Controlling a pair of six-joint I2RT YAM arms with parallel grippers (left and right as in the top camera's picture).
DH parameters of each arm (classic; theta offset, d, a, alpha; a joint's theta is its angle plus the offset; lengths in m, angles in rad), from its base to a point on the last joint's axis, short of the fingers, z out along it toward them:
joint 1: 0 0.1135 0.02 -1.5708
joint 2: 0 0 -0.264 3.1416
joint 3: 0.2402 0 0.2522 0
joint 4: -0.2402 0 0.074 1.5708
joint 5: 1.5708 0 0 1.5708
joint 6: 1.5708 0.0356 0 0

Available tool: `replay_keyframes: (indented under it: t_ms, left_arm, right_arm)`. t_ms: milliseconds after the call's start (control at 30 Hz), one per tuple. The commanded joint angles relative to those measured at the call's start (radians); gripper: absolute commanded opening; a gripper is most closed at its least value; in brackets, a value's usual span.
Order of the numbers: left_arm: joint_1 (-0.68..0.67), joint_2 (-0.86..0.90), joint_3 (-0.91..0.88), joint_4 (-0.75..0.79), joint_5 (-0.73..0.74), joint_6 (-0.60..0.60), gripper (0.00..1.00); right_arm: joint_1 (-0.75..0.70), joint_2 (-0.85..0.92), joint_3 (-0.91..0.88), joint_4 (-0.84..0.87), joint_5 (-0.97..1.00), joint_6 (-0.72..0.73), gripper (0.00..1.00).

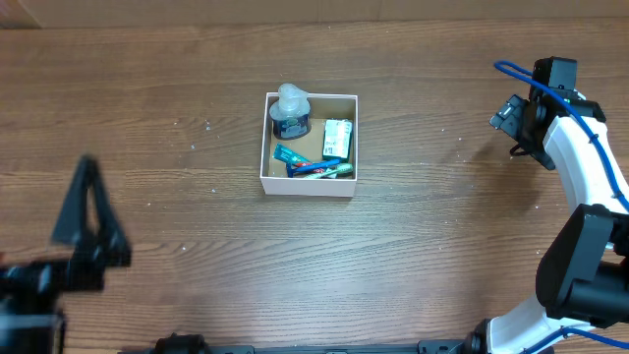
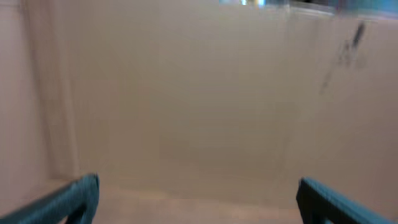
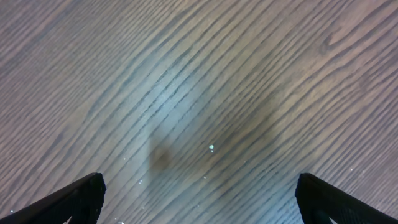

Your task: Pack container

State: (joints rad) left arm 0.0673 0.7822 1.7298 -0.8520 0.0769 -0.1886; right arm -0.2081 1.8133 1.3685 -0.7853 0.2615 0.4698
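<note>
The container (image 1: 275,182), a square shallow box with white walls and a brown floor, sits mid-table in the overhead view. Inside it are a clear round tub with a blue label (image 1: 291,111) at the back left, a small white and green box (image 1: 337,137) at the right, and blue and green tubes (image 1: 313,165) along the front. My left gripper (image 1: 86,211) is far to the left, raised and blurred; its wrist view shows wide-open, empty fingers (image 2: 198,196) facing a plain beige surface. My right gripper (image 1: 512,126) is at the far right, open and empty (image 3: 200,198) over bare wood.
The wooden table (image 1: 177,88) spreads round the box, with small white specks on it. The right arm's white links and blue cable (image 1: 550,84) rise along the right edge. The left arm's dark wrist is at the bottom left corner.
</note>
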Motion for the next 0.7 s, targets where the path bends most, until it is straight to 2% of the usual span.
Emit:
replay_keyframes:
  t_ms: [0,167,367,500,667]
  left_arm:
    - [0.006,-0.087,-0.343,0.211,0.135,-0.067,1.00]
    - [0.003,-0.201,-0.840,0.521,0.135,-0.161,1.00]
    - [0.003,-0.415,-1.250,0.846,0.134,-0.165,1.00]
    - [-0.008,-0.521,-1.393,0.911,0.092,-0.167,1.00]
    - [-0.046,-0.566,-1.420,0.884,-0.013,-0.167,1.00]
  right_arm:
    - [-0.001,0.001,0.014,0.003,0.004,-0.002,1.00]
    - [-0.001,0.001,0.014,0.002,0.004,-0.002,1.00]
    - [-0.001,0.001,0.014,0.003,0.004,-0.002,1.00]
    - [-0.001,0.001,0.014,0.003,0.004,-0.002,1.00]
    - [-0.001,0.001,0.014,0.002,0.004,-0.002,1.00]
